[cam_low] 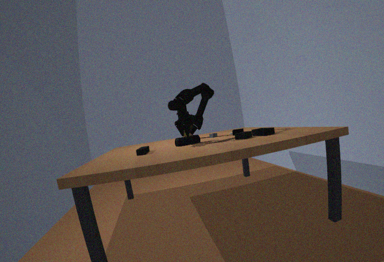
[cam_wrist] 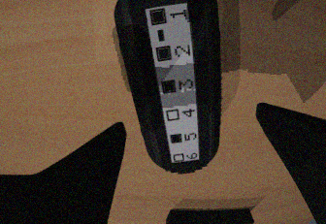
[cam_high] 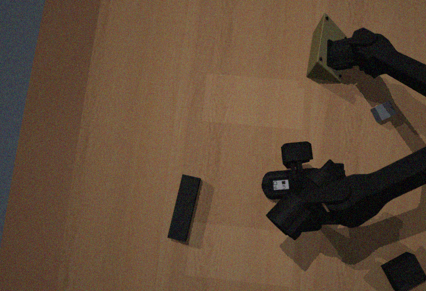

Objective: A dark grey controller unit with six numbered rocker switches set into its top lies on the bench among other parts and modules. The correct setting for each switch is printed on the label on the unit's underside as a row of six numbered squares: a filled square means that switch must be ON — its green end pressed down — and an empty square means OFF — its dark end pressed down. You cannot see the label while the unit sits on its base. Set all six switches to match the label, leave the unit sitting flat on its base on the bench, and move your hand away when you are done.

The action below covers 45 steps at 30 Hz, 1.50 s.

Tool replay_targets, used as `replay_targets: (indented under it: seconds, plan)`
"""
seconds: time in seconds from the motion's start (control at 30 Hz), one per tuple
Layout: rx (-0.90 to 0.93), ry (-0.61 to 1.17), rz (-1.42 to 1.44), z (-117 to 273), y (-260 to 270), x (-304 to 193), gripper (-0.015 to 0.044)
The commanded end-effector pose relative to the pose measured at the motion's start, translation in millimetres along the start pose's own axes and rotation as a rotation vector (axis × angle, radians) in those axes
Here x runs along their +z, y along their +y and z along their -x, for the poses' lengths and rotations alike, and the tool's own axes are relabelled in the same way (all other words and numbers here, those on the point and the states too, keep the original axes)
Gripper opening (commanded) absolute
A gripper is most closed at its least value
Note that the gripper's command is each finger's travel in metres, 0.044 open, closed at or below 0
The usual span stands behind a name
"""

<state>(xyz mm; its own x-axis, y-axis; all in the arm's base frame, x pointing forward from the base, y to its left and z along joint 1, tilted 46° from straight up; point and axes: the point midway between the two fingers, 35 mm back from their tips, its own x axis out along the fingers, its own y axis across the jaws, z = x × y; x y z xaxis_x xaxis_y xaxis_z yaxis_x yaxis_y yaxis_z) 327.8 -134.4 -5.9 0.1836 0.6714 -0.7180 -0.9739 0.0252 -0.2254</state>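
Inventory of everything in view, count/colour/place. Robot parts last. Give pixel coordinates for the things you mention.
controller unit (cam_high: 268,185) (cam_low: 180,142) (cam_wrist: 206,77): 1, dark, label side up under the arm
label (cam_high: 280,185) (cam_wrist: 177,125): 1, white, on the unit
long block (cam_high: 184,208) (cam_low: 142,151): 1, black, left part of bench in the top view
small block (cam_high: 382,112) (cam_low: 213,135): 1, grey, right of the unit in the top view
other modules: 3, black, right part of bench in the exterior view
bench (cam_high: 134,137) (cam_low: 105,164): 1, wood-brown, dark legs
mounting plate (cam_high: 317,51): 1, olive, upper right of the top view
arm (cam_high: 392,171) (cam_low: 202,103): 1, black, above the bench
jaws: 1 pair, black, open, either side of the unit
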Motion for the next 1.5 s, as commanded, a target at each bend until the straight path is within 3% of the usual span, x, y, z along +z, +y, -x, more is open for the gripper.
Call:
replay_targets:
  seconds: [0.0, 0.47, 0.6, 1.03, 1.13, 1.47]
  plan:
    - [0.011, -0.013, -0.016, -3, 4, 3, 0.0440]
    - [0.011, -0.013, -0.016, -3, 4, 3, 0.0440]
    - [-0.023, -0.015, -0.135, 0, 6, 1, 0.0335]
    - [-0.299, -0.218, -1.211, 34, 31, -7, 0.0000]
    - [-0.333, -0.287, -1.395, 40, 37, -7, 0.0000]
    - [-0.335, -0.292, -1.408, 40, 37, -7, 0.0000]
